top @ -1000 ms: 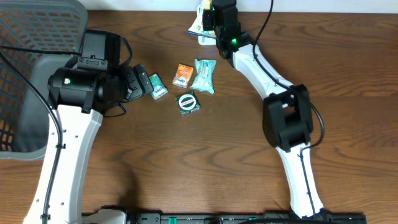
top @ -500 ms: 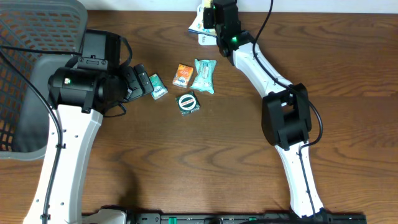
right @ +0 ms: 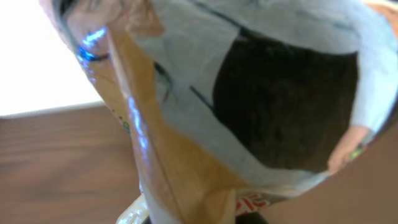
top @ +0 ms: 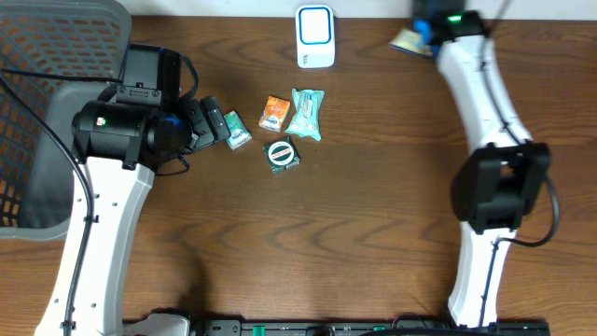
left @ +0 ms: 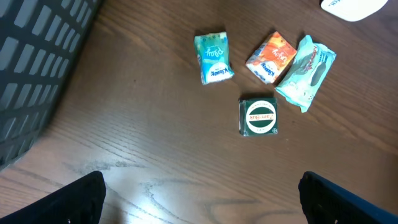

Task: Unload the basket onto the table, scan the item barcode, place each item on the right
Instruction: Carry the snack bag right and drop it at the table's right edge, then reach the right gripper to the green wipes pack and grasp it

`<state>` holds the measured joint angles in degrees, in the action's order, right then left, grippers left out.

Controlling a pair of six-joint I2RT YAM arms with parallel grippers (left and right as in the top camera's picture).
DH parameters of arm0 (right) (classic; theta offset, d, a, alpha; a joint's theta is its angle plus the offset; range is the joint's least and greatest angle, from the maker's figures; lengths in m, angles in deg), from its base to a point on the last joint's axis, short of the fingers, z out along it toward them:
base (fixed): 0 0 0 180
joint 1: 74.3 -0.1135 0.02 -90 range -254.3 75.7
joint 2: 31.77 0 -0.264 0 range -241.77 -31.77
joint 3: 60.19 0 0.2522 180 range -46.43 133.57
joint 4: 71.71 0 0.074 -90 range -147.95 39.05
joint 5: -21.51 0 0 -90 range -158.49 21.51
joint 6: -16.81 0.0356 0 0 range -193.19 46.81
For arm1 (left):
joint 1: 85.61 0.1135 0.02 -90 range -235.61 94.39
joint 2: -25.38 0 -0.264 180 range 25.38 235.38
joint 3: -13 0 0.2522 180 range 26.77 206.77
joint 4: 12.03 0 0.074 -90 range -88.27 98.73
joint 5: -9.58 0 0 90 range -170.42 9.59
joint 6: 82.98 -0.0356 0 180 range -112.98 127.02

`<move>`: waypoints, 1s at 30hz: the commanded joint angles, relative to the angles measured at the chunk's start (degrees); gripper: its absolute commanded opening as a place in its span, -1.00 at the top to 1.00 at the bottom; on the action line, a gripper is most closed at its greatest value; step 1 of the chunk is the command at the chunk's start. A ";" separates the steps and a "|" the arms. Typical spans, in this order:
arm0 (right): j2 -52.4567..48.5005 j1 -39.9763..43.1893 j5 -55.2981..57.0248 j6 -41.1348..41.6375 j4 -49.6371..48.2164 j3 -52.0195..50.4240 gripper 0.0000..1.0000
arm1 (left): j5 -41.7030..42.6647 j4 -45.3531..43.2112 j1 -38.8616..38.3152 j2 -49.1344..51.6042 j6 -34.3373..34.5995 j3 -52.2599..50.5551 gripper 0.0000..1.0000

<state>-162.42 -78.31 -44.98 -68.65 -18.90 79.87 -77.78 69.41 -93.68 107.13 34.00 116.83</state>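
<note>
My right gripper [top: 427, 28] is shut on the item, a white and tan crinkly packet [top: 407, 39], held at the table's back edge to the right of the white barcode scanner [top: 315, 35]. In the right wrist view the packet [right: 217, 93] fills over half the frame and hides the right gripper [right: 199, 219]. My left gripper [top: 216, 121] hovers open over the table left of the loose goods; its left gripper [left: 205, 208] has nothing between its wide fingertips.
Loose on the wood lie a small green-white packet [left: 213, 57], an orange box [left: 271, 57], a teal packet [left: 306, 72] and a green box with a round label [left: 259, 116]. A grey mesh basket [top: 37, 103] stands at the far left.
The right arm has swung to the right along the back edge with the packet, away from the scanner, which now shows in full. The left arm has not moved.
</note>
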 commanded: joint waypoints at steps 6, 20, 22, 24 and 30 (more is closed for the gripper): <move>-0.39 12.46 -5.81 -2.21 11.65 0.35 -0.98 | -0.57 0.22 0.13 -0.26 -0.35 0.55 -0.96; -0.39 6.49 -58.55 -1.40 24.87 0.33 -0.72 | -0.55 0.22 0.13 -0.26 -0.35 0.55 -0.95; -0.44 3.80 -58.25 -1.40 26.47 0.33 -0.56 | -0.57 0.22 0.13 -0.26 -0.35 0.55 -0.95; -0.52 0.13 -57.55 -1.40 26.75 0.17 -0.42 | -0.57 0.22 0.13 -0.26 -0.35 0.55 -0.95; -0.74 -10.91 -41.79 7.26 24.11 -0.24 -0.35 | -0.57 0.22 0.13 -0.26 -0.35 0.55 -0.96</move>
<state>-163.05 -84.17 -96.98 -68.30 6.10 79.74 -77.80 69.41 -93.68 107.13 34.00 116.83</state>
